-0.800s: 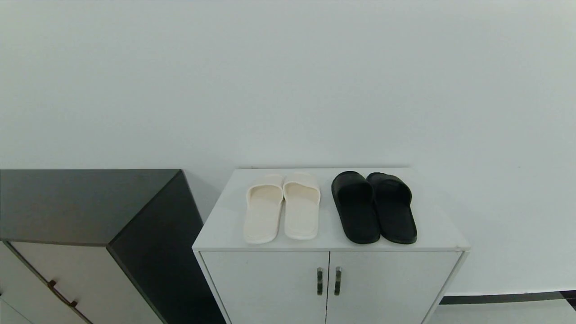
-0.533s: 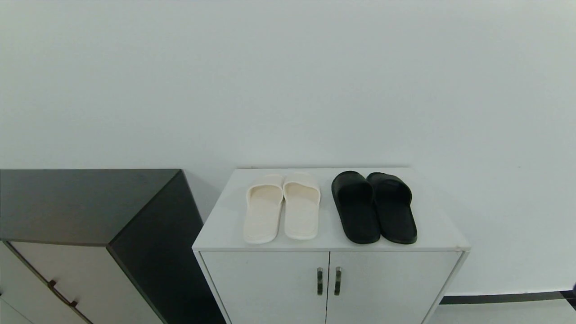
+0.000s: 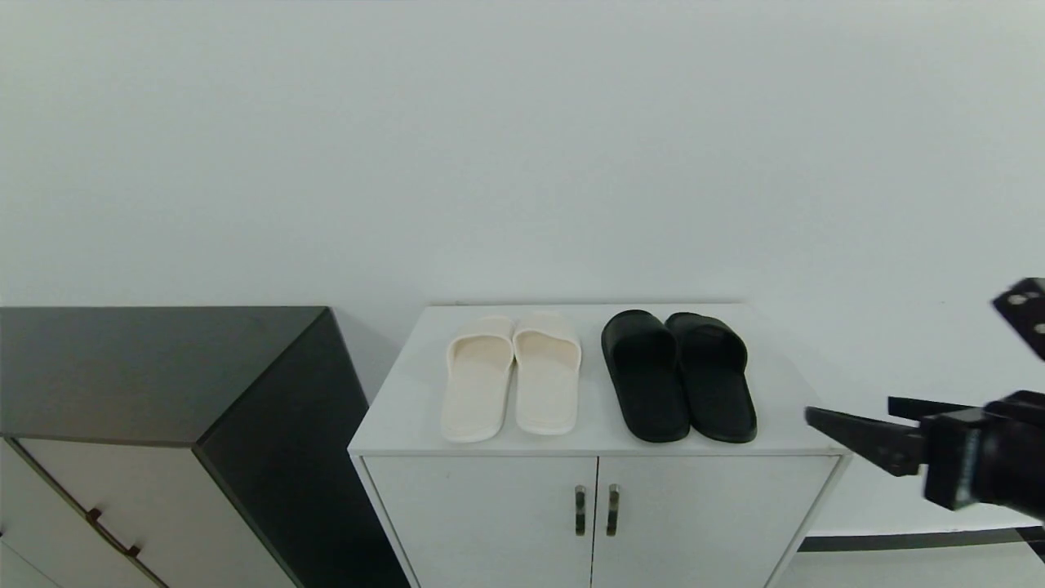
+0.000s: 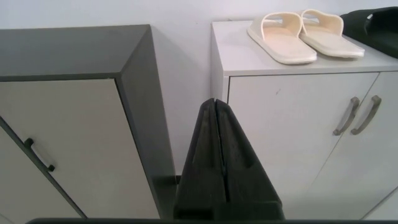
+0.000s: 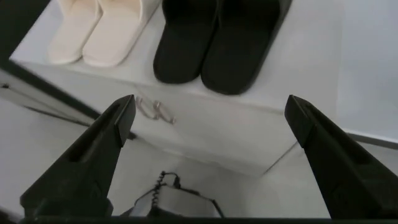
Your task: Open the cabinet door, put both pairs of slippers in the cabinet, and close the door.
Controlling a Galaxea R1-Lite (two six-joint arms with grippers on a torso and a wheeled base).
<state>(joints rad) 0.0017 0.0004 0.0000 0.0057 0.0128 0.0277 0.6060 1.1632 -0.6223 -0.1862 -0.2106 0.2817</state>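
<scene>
**Doors shut, both pairs on top: a clipped corner is the thing to be watched**

Off the left edge of the cabinet (image 3: 482,523), in front of the gap between it and the dark cupboard (image 3: 163,367), the left hand (image 4: 215,109) is held low with its fingers pressed flat together, nothing gripped, well apart from the doors. On the cabinet's top the cream slippers (image 3: 512,376) are laid at the left and the black slippers (image 3: 678,376) at the right, heels near the front edge. Below them, the door handles (image 3: 596,510) are set side by side at the middle of the shut doors. Off the cabinet's right front corner the right hand (image 3: 853,416) is held spread wide and empty, near the black pair but apart from it, higher than the handles. If it is swung across from there, the corner or the black heels could be struck and a slipper knocked off. With the handles so close together, both could be caught at once.
</scene>
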